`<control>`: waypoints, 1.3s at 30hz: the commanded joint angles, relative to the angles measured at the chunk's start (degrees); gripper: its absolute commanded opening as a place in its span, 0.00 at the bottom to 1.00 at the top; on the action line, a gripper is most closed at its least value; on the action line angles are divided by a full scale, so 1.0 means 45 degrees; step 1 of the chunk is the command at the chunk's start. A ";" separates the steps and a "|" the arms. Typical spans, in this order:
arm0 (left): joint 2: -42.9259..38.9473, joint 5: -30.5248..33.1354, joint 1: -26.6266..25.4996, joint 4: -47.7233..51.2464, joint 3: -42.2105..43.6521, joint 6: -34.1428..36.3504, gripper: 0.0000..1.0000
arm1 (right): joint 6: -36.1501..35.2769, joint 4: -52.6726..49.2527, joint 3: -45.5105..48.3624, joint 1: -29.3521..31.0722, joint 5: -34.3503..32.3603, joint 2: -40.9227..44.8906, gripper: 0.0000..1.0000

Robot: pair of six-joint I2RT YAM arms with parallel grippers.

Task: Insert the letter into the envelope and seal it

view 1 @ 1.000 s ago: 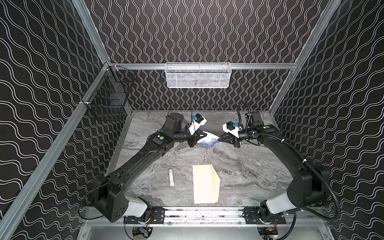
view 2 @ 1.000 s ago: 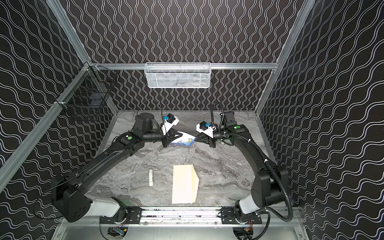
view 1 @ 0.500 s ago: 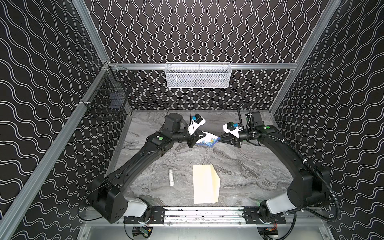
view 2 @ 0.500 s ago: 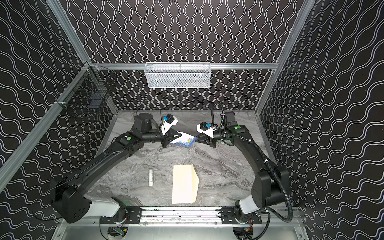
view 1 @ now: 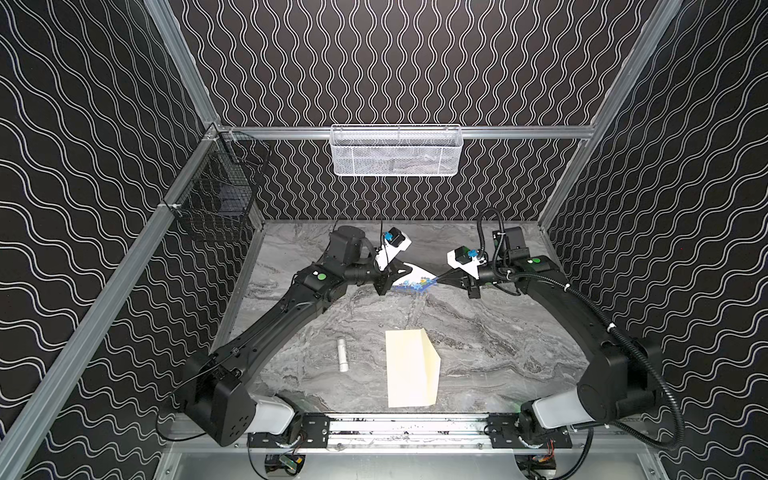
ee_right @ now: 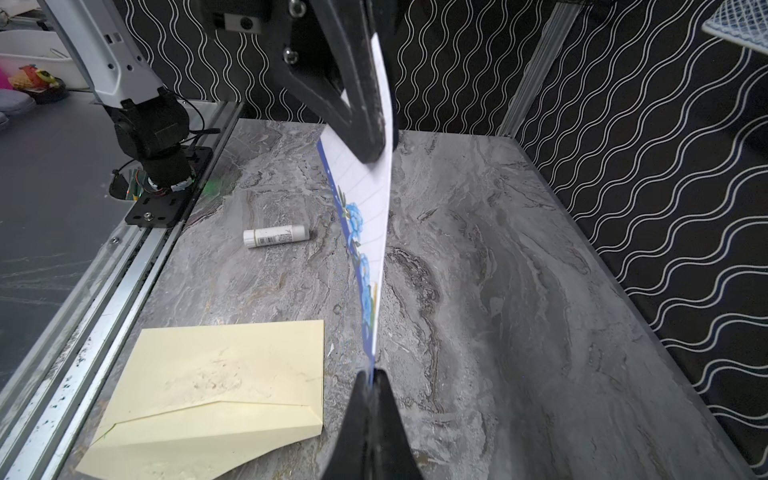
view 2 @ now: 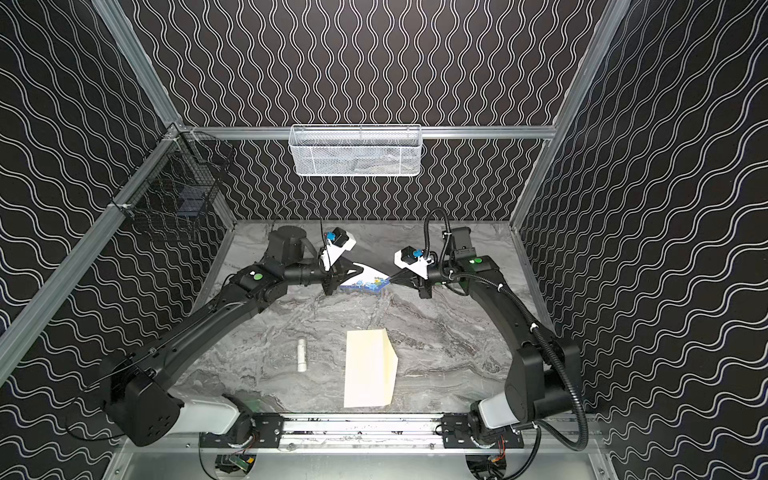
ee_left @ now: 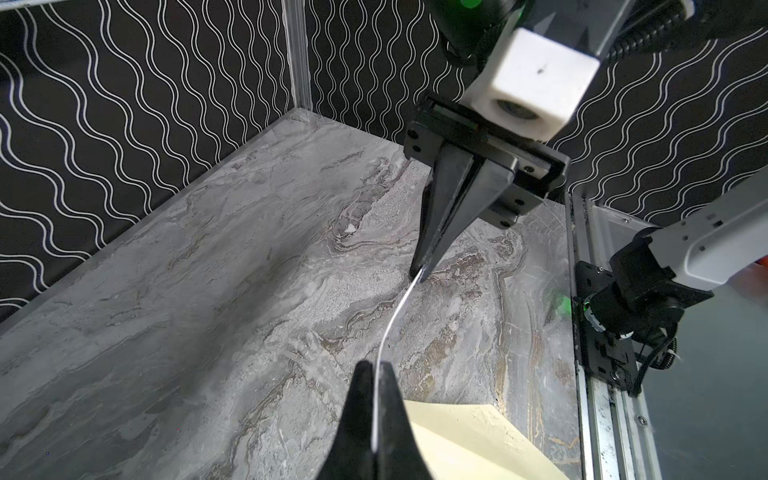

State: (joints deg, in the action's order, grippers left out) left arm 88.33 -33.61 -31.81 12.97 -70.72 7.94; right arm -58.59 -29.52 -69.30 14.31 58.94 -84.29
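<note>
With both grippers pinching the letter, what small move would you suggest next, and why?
Probably carry the letter toward the envelope. The left gripper and right gripper hold it in the air at the back, while the envelope lies near the front.

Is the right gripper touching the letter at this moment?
Touching. In the right wrist view the letter runs into the shut fingers of the right gripper; the left wrist view shows its edge pinched at their tips.
</note>
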 commanded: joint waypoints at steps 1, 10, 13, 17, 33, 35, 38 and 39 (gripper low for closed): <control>-0.0055 -0.0129 0.0071 -0.0427 -0.0035 0.0210 0.00 | 0.0401 0.0664 0.0209 -0.0017 0.0057 0.0213 0.00; -0.0517 -0.0364 0.0231 -0.0770 0.0506 0.0090 0.00 | 0.0226 -0.0490 -0.0327 -0.0207 -0.0337 -0.0093 0.00; -0.0649 -0.0383 0.0243 -0.0726 0.0537 0.0064 0.00 | 0.0376 -0.0605 -0.0503 -0.0210 -0.0631 -0.0329 0.04; -0.0811 -0.0350 0.0253 -0.0808 0.0597 -0.0132 0.00 | 0.1145 -0.0460 -0.0853 -0.0229 -0.1393 -0.0722 0.10; -0.1140 0.1600 0.0238 -0.6879 0.2981 -0.6623 0.00 | 1.6483 1.0712 0.5025 0.0228 -0.6142 0.3972 0.49; -0.0962 0.1841 0.0243 -0.7827 0.3325 -0.8031 0.00 | 1.8890 1.2336 0.6297 0.0341 -0.6097 0.4610 0.50; -0.0468 0.1402 0.0181 -1.0022 0.3793 -1.0030 0.00 | 2.2507 1.5252 0.7997 0.0375 -0.5426 0.5399 0.51; -0.0401 0.1607 0.0106 -1.0734 0.4052 -1.0630 0.00 | 2.3488 1.5911 0.8489 0.0394 -0.5433 0.5668 0.53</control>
State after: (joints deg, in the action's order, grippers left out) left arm 85.54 -27.81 -30.96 -20.82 -54.02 -27.46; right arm 24.91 24.49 -34.72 15.94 33.82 -60.99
